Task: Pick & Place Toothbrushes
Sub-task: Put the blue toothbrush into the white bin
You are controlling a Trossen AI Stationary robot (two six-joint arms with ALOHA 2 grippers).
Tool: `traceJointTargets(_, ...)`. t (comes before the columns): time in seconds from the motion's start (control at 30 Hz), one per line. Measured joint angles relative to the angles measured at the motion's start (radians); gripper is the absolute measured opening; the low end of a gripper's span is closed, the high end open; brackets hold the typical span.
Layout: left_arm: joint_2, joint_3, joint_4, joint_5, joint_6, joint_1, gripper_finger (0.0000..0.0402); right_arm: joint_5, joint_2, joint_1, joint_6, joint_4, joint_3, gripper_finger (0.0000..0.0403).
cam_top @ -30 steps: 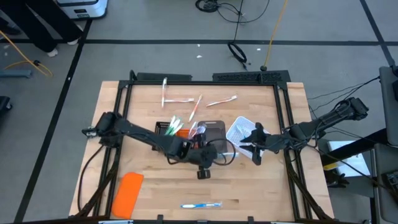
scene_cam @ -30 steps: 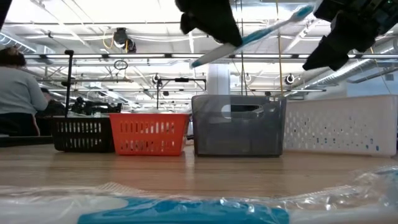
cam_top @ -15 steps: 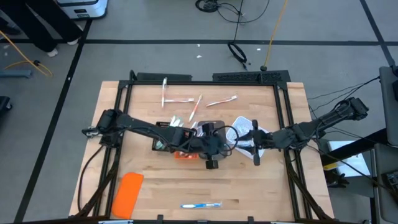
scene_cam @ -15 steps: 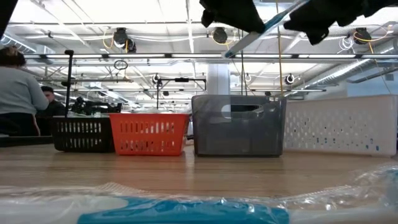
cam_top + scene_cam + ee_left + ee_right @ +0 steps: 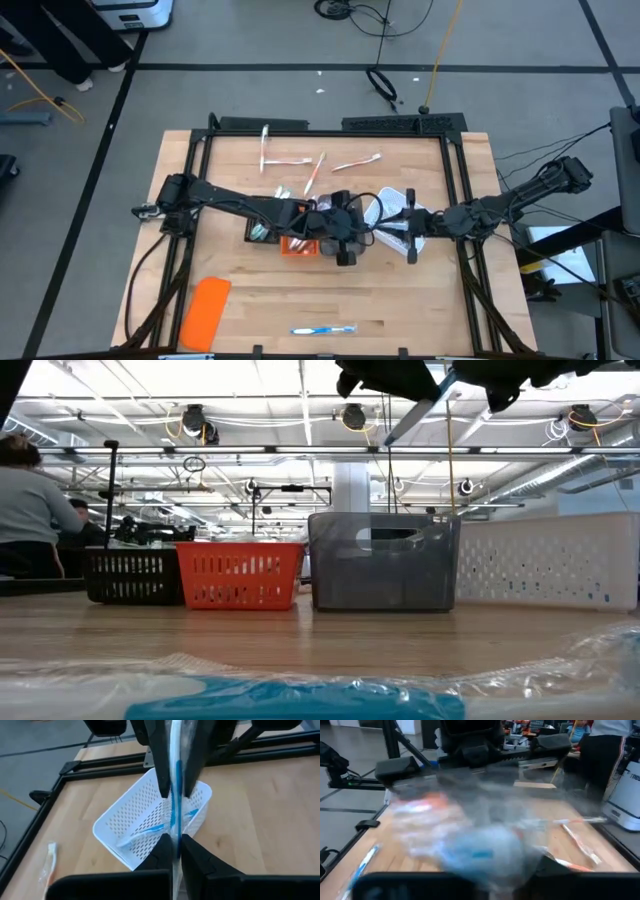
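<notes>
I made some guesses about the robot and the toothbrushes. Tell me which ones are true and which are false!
1. The left gripper holds a blue toothbrush. True.
2. The white basket is empty. False: a blue toothbrush lies inside it.
3. An orange slab lies on the table. True.
4. No toothbrushes are left on the table. False: several lie loose, such as a blue one near the front edge.

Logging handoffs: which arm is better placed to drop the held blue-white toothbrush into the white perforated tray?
Right. Its gripper is closing on the wrapped blue-white toothbrush directly above the white perforated tray. The left gripper faces it, apparently gripping the other end.
</notes>
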Motion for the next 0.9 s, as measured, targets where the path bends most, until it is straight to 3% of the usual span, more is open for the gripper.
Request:
traceJointTargets(0.1, 0.0, 0.0, 0.008, 0.005, 0.003, 0.004, 0.0006, 0.0, 0.0, 0.0, -0.018, 0.003, 0.0, 0.0017)
traceJointTargets(0.63, 0.0, 0.0, 0.009, -0.005, 0.037, -0.001, 0.0088, 0.022, -0.003, 0.0, 0.006, -0.02, 0.0, 0.0017)
traceJointTargets(0.9, 0.0, 0.0, -0.027, -0.006, 0.046, -0.021, 0.0135, 0.082, -0.084, -0.014, 0.101, -0.164, 0.0, 0.0017)
